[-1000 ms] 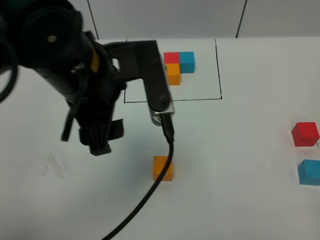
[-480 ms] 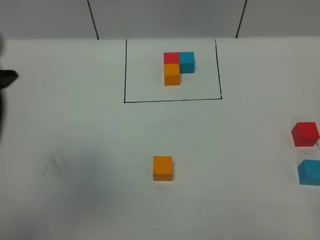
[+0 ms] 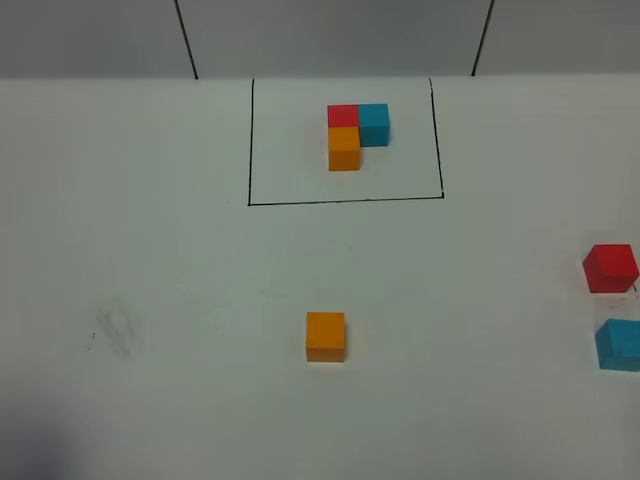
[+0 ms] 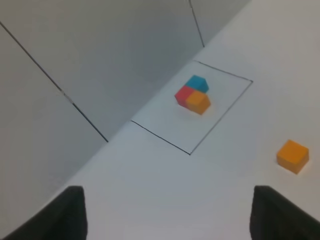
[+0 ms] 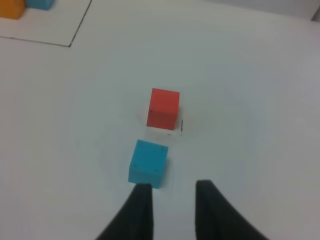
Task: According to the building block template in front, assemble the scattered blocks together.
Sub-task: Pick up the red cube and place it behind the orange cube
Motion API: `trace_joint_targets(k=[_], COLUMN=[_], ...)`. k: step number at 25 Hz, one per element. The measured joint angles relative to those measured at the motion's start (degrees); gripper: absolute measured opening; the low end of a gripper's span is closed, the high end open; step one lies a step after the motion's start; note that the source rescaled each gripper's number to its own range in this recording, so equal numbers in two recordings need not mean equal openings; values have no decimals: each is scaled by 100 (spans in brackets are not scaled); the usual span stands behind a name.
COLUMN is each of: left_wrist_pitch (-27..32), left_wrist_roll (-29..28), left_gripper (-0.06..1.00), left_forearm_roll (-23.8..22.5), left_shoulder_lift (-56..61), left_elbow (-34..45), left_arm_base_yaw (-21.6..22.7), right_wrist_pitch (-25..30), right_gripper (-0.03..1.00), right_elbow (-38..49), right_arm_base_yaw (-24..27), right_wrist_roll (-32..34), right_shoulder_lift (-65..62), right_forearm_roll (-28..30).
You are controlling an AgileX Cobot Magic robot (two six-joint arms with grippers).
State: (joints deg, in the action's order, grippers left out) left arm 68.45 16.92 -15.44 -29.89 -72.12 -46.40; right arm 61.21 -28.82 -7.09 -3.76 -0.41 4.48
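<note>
The template sits inside a black outlined square (image 3: 345, 140): a red block (image 3: 342, 114), a blue block (image 3: 375, 124) and an orange block (image 3: 344, 149) joined in an L. A loose orange block (image 3: 325, 336) lies mid-table. A loose red block (image 3: 610, 268) and a loose blue block (image 3: 619, 344) lie at the right edge. Neither gripper shows in the exterior high view. My left gripper (image 4: 167, 220) is wide open and empty, high over the table's left side. My right gripper (image 5: 173, 192) is slightly open and empty, just short of the blue block (image 5: 148, 163), with the red block (image 5: 163, 108) beyond.
The table is plain white, with a faint smudge (image 3: 115, 330) at the front left. A grey panelled wall (image 3: 330, 35) runs along the far edge. The left wrist view also shows the template (image 4: 194, 95) and the loose orange block (image 4: 292, 156).
My left arm, which stood over the table's left and middle a second ago, has pulled back out of the exterior high view to the left. The blocks have not moved.
</note>
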Motion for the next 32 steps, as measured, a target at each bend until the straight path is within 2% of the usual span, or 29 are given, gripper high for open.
trace_joint_targets(k=[6,10,13,18,20,25,27,30,32], left_wrist_pitch=[0,0,0,0,0,-315,-393,-454,-501], left_wrist_roll=[-241,-213,-161,-149,-175,-910,-1238,-1794,-1956], left_gripper=[51,51,50,50,50,50,50,50,50], left_forearm_roll=[74,319,729,1804,1964,1975,1791,1390,1242], left_shoulder_lift=[962,1389,1671,2205,2488,3017,3023,3023,3023], left_elbow=[1616,2384,2614,2721,2826,3206,3360,3716,4038], left_arm_base_yaw=[59,504,1091,2242,2814,4186,4697,5136,5207], right_wrist_pitch=[0,0,0,0,0,0,0,0,0], right_gripper=[0,0,0,0,0,0,0,0,0], right_elbow=[0,0,0,0,0,0,0,0,0], right_arm_base_yaw=[0,0,0,0,0,0,0,0,0], right_wrist_roll=[0,0,0,0,0,0,0,0,0], right_shoulder_lift=[0,0,0,0,0,0,0,0,0], right_forearm_roll=[0,0,0,0,0,0,0,0,0])
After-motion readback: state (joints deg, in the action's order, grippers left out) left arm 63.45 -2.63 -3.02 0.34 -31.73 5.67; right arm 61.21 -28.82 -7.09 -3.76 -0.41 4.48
